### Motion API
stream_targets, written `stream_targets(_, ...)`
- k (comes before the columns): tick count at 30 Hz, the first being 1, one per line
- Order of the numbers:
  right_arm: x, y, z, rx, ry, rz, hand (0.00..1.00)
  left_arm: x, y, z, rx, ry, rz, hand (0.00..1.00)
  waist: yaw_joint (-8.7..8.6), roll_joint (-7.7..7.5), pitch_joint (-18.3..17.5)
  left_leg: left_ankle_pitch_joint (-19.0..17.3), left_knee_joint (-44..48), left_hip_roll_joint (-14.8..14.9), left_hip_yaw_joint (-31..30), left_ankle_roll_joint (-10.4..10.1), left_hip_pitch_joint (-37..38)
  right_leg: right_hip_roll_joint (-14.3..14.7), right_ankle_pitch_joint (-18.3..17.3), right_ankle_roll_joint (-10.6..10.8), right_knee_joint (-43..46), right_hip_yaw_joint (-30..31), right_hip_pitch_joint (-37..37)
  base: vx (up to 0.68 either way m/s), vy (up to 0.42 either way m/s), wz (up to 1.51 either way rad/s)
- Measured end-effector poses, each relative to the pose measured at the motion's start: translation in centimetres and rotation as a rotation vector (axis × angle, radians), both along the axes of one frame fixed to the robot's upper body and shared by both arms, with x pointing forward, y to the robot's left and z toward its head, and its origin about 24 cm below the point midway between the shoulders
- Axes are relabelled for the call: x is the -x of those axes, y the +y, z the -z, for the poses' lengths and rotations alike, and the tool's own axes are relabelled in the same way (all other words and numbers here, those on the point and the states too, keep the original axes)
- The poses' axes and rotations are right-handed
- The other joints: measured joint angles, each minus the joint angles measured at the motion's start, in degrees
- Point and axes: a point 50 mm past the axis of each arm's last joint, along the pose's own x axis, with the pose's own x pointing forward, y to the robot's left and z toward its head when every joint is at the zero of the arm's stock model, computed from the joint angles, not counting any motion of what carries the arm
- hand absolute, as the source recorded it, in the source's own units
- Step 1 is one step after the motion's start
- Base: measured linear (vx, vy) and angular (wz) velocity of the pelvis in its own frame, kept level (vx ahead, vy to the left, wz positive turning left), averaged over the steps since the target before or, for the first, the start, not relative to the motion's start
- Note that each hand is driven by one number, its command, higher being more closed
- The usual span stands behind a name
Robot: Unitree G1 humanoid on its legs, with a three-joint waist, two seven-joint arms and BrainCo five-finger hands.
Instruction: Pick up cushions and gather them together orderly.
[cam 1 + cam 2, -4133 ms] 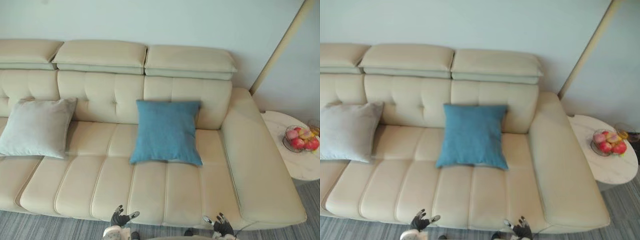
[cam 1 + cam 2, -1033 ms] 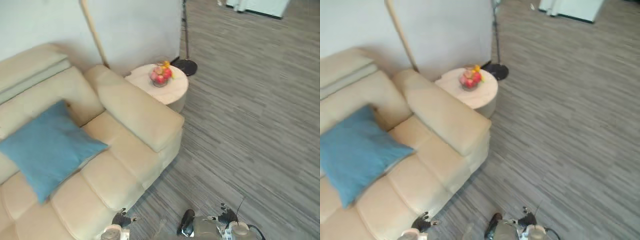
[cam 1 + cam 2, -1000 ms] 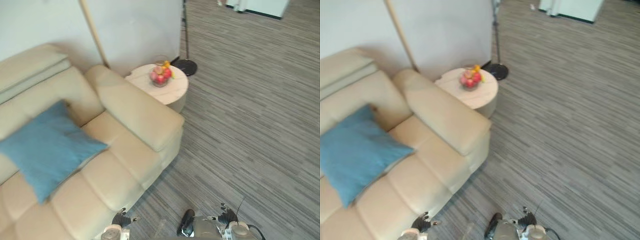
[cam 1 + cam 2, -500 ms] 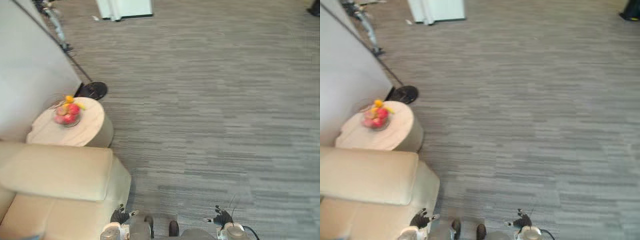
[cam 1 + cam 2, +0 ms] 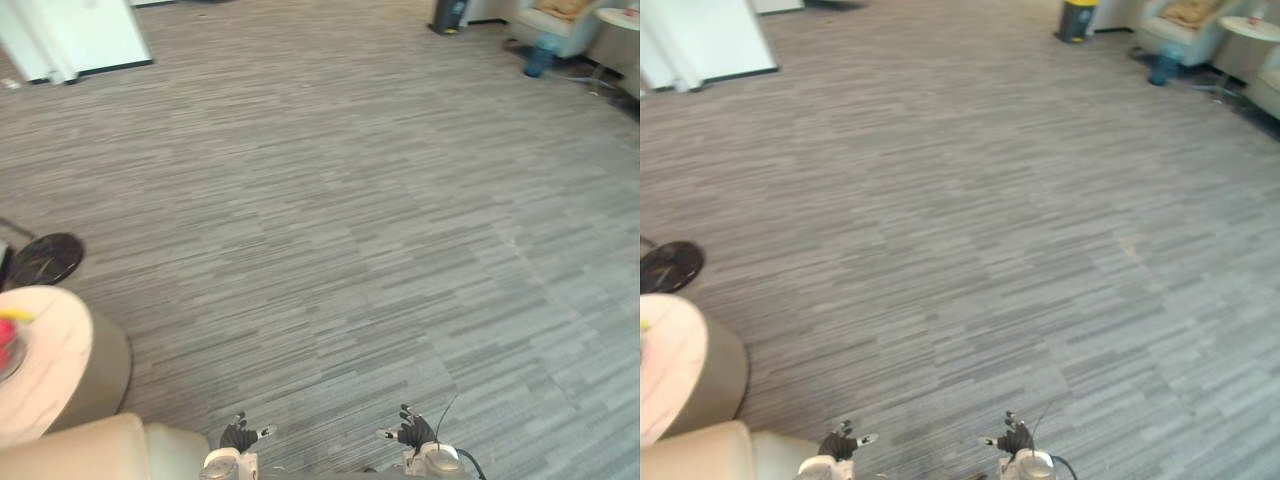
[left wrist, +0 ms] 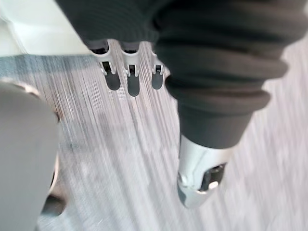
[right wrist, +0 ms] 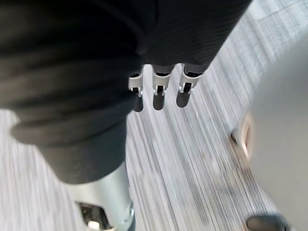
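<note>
The robot's two hands hang low at the nearest edge of the scene, above a grey striped carpet floor. The left hand has its fingers straight and spread loosely, thumb held apart, and it holds nothing. The right hand is the same: fingers straight and relaxed, thumb apart, nothing in its grasp. The two hands are well apart from each other, and neither touches anything.

Just beside the left hand, in the near left corner, is the rounded corner of a cream sofa. Right behind the sofa, at the left edge, stands a round pale table with a fruit bowl on it, cut off by the edge, showing red and yellow fruit. A little farther along the left edge, a flat dark round lamp base lies on the floor.

Open carpet stretches across the middle. At the far left stands a white cabinet. At the far right are a dark bin, a small blue object, a pale armchair and a small round side table.
</note>
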Motion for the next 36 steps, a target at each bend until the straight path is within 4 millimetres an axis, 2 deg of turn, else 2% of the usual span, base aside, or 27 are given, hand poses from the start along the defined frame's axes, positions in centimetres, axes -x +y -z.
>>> stream_targets(3, 0.2, -1.6, 0.0, 0.033, 0.022, 0.022, 0.0, -0.2, -0.4, 0.1, 0.005, 0.01, 0.021, 0.0, -0.45, 1.43, 1.18, 1.21, -1.37, 1.35, 3.12, -1.04, 2.3, 0.49, 0.49, 0.23, 4.08, -1.88, -2.66, 0.17, -0.123, -1.18)
stream_targets(4, -0.3, -2.2, -0.3, 0.044, 0.005, 0.033, 0.0, -0.7, -0.7, 0.0, 0.012, -0.001, 0.025, 0.0, -0.55, 1.8, 2.31, 2.29, -1.2, 1.5, 3.19, -1.35, 3.96, -1.27, 0.35, 0.38, 12.83, -3.42, -5.94, 0.03, -0.069, -0.87)
stream_targets(5, -0.6, -2.4, -0.4, 0.046, -0.008, 0.042, 0.0, -1.1, -0.9, -0.1, 0.012, -0.007, 0.035, 0.0, -0.93, 2.16, 3.1, 2.71, -0.26, 1.99, 2.79, -1.76, 5.55, -1.32, -2.17, 0.98, 13.7, -4.6, -7.76, 0.11, -0.15, -0.9)
stream_targets(6, 0.4, -1.5, -0.1, 0.016, 0.005, 0.055, 0.0, -0.6, 0.2, -0.1, -0.017, 0.006, 0.037, 0.0, -1.09, -0.74, 1.97, 2.19, 3.66, 0.64, 2.34, -2.5, 5.66, -1.82, 1.15, -2.38, 3.52, -4.98, -5.65, 0.14, -0.173, -0.54)
stream_targets(7, 0.6, -1.6, 0.0, 0.016, 0.008, 0.065, 0.0, -0.6, 0.2, -0.1, -0.017, 0.006, 0.034, 0.0, -1.09, -0.6, 1.74, 1.85, 5.11, 1.19, 2.05, -2.93, 5.46, -1.45, 0.7, -2.77, 3.14, -5.11, -4.93, 0.2, -0.16, -0.33)
stream_targets(9, 0.9, -1.8, 0.1, 0.016, 0.016, 0.084, 0.0, -0.8, 0.0, -0.1, -0.014, -0.001, 0.04, 0.0, -1.42, 0.0, 1.36, 1.95, 15.85, 3.91, -0.42, -3.63, 1.49, 0.62, 0.32, -2.63, 0.13, -4.84, -2.54, 0.21, -0.109, -0.16)
stream_targets(11, 1.0, -2.6, 0.0, 0.024, 0.011, 0.124, 0.0, -1.3, -0.6, -0.3, 0.005, -0.021, 0.034, 0.0, -1.36, 2.06, 2.26, 5.52, 32.3, 7.48, -3.72, -4.22, -5.27, 3.72, -0.46, -4.27, -2.93, -3.5, 1.11, 0.27, -0.111, -0.35)
stream_targets(12, 1.0, -3.0, -0.1, 0.03, 0.016, 0.133, 0.0, -1.1, -0.7, -0.2, 0.007, -0.017, 0.03, 0.0, -0.62, 2.97, 2.43, 4.08, 41.21, 7.67, -6.56, -3.23, -9.48, 4.63, -1.14, -5.17, -3.75, -1.59, 3.08, 0.26, -0.056, -0.59)
stream_targets(14, 1.0, -3.0, 0.0, 0.02, 0.021, 0.155, 0.0, -1.4, -0.6, -0.4, 0.002, -0.032, 0.027, 0.0, -0.31, 2.42, 2.9, -0.59, 44.07, 5.17, -8.31, -3.01, -13.01, 4.13, -1.23, -5.05, -4.89, 0.68, 6.35, 0.29, -0.032, -0.66)
stream_targets(15, 1.3, -3.0, 0.1, 0.017, 0.04, 0.164, 0.0, -1.6, -0.4, -0.5, -0.004, -0.049, 0.033, 0.0, -0.07, 1.92, 3.21, -3.38, 41.85, 3.1, -7.88, -2.18, -15.77, 3.18, -1.22, -5.01, -6.7, 2.59, 9.24, 0.32, -0.013, -0.66)
stream_targets(16, 1.3, -3.1, 0.1, 0.015, 0.039, 0.17, 0.0, -1.8, -0.4, -0.6, -0.004, -0.057, 0.035, 0.0, 0.01, 1.75, 3.3, -4.03, 39.48, 2.21, -7.5, -1.76, -17.03, 2.63, -1.28, -4.79, -7.3, 3.13, 10.13, 0.38, 0.019, -0.75)
stream_targets(18, 1.0, -3.3, 0.0, 0.007, 0.021, 0.212, 0.0, -2.1, -0.4, -0.8, -0.007, -0.073, 0.041, 0.0, 0.1, 1.47, 3.43, -4.09, 25.42, -1.04, -6.81, -1.68, -20.09, 0.88, -2.05, -3.2, -8.59, 5.39, 11.92, 0.31, 0.09, -0.65)
stream_targets(19, 1.2, -3.5, 0.0, 0.006, 0.02, 0.238, 0.0, -2.2, -0.5, -0.8, -0.007, -0.075, 0.043, 0.0, 0.11, 1.62, 3.34, -1.11, 11.81, -3.89, -9.26, -1.3, -21.28, -0.06, -2.85, -1.8, -9.64, 6.77, 13.37, 0.34, 0.132, -0.48)
stream_targets(20, 1.2, -3.5, 0.0, 0.01, 0.022, 0.243, 0.0, -2.2, -0.6, -0.8, -0.005, -0.074, 0.043, 0.0, 0.18, 1.76, 3.26, 0.97, 6.17, -4.87, -11.04, -1.51, -21.59, -0.19, -3.29, -1.23, -10.07, 7.35, 14.29, 0.36, 0.153, -0.45)
stream_targets(21, 1.3, -3.6, 0.0, 0.017, 0.024, 0.246, 0.0, -2.2, -0.7, -0.8, -0.001, -0.078, 0.043, 0.0, 0.42, 1.99, 3.08, 5.13, 0.91, -5.74, -13.87, -2.31, -22.41, -0.13, -4.37, 0.05, -10.81, 8.05, 14.85, 0.31, 0.155, -0.45)
stream_targets(22, 1.3, -3.8, 0.0, 0.023, 0.024, 0.244, 0.0, -2.5, -0.8, -0.9, 0.001, -0.088, 0.045, 0.0, 1.13, 1.88, 3.02, 9.81, 1.11, -6.13, -15.68, -2.61, -22.87, -0.24, -5.55, 1.18, -10.86, 9.17, 15.62, 0.43, 0.21, -0.49)
stream_targets(23, 1.2, -3.0, 0.1, 0.003, 0.024, 0.243, 0.0, -2.6, -0.2, -1.0, -0.016, -0.091, 0.049, 0.0, 1.4, -0.36, 2.58, 11.84, 2.89, -8.23, -15.92, 0.34, -23.12, -2.27, -7.33, 2.72, -10.15, 10.17, 16.36, 0.59, 0.2, -0.34)
stream_targets(24, 1.3, -2.5, 0.2, -0.011, 0.025, 0.25, 0.0, -2.6, 0.1, -1.1, -0.023, -0.088, 0.049, 0.0, 1.3, -1.7, 1.66, 9.72, 4.11, -9.41, -15.44, 1.6, -23.17, -3.94, -8.18, 3.54, -8.73, 10.42, 16.4, 0.57, 0.133, -0.27)
stream_targets(25, 1.5, -2.2, 0.3, -0.022, 0.028, 0.258, 0.0, -2.9, 0.3, -1.2, -0.027, -0.098, 0.042, 0.0, 1.28, -2.96, 1.86, 8.02, 6.32, -9.66, -13.41, 2.39, -22.88, -5.38, -8.4, 4.09, -5.35, 12.01, 15.43, 0.68, 0.145, -0.51)
stream_targets(26, 1.5, -1.9, 0.3, -0.029, 0.028, 0.257, 0.0, -3.0, 0.3, -1.2, -0.027, -0.097, 0.041, 0.0, 2.41, -3.26, 1.78, 5.79, 7.6, -9.3, -10.85, 2.7, -21.09, -6.09, -7.92, 4.88, 3.44, 15.42, 12.41, 0.54, 0.159, -0.65)
stream_targets(27, 1.4, -1.9, 0.3, -0.032, 0.027, 0.258, 0.0, -2.9, 0.3, -1.2, -0.027, -0.092, 0.041, 0.0, 2.49, -3.29, 1.83, 5.07, 7.43, -9.18, -10.22, 3.0, -19.66, -6.57, -7.36, 5.9, 8.92, 16.22, 10.56, 0.61, 0.216, -0.76)
stream_targets(28, 1.4, -1.7, 0.3, -0.039, 0.026, 0.264, 0.0, -2.5, 0.3, -0.9, -0.028, -0.072, 0.047, 0.0, 2.07, -2.83, 2.22, 2.99, 5.02, -8.77, -9.49, 3.55, -13.91, -7.68, -2.69, 10.91, 26.4, 16.99, 4.04, 0.39, 0.145, -0.42)
stream_targets(29, 1.4, -1.6, 0.4, -0.041, 0.028, 0.265, 0.0, -2.4, 0.3, -0.9, -0.029, -0.063, 0.053, 0.0, 1.75, -2.69, 2.41, 2.34, 4.28, -8.73, -9.48, 3.78, -11.88, -7.98, -0.86, 12.24, 31.87, 17.1, 2.23, 0.47, 0.143, -0.31)
stream_targets(30, 1.7, -1.4, 0.5, -0.047, 0.034, 0.271, 0.0, -2.2, 0.4, -0.7, -0.037, -0.047, 0.076, 0.0, 1.09, -2.86, 3.15, 1.81, 2.1, -8.75, -9.34, 3.91, -6.29, -8.74, -2.82, 9.51, 39.65, 15.94, 0.1, 0.37, 0.087, -0.13)
stream_targets(32, 1.5, -1.8, 0.3, -0.038, 0.021, 0.271, 0.0, -1.7, 0.3, -0.6, -0.035, -0.031, 0.073, 0.0, 0.29, -1.93, 3.6, 1.56, -3.6, -7.25, -7.87, 3.85, 2.08, -8.61, -6.7, 5.37, 39.83, 11.46, -4.32, 0.44, 0.055, -0.24)
stream_targets(35, 0.7, -1.7, 0.0, -0.044, -0.019, 0.269, 0.0, -1.8, 0.5, -0.6, -0.038, -0.034, 0.071, 0.0, -0.83, -1.59, 3.5, 0.01, -5.86, -4.67, -6.97, 2.63, 4.81, -7.34, -6.99, 4.38, 25.42, 5.74, -10.47, 0.4, -0.041, -0.05)
stream_targets(36, 0.4, -1.8, -0.1, -0.043, -0.025, 0.268, 0.0, -1.8, 0.5, -0.6, -0.039, -0.032, 0.071, 0.0, -0.86, -1.64, 3.49, -0.94, -5.93, -3.84, -6.72, 2.06, 5.02, -6.19, -4.49, 4.09, 17.02, 5.7, -12.69, 0.34, -0.123, -0.1)
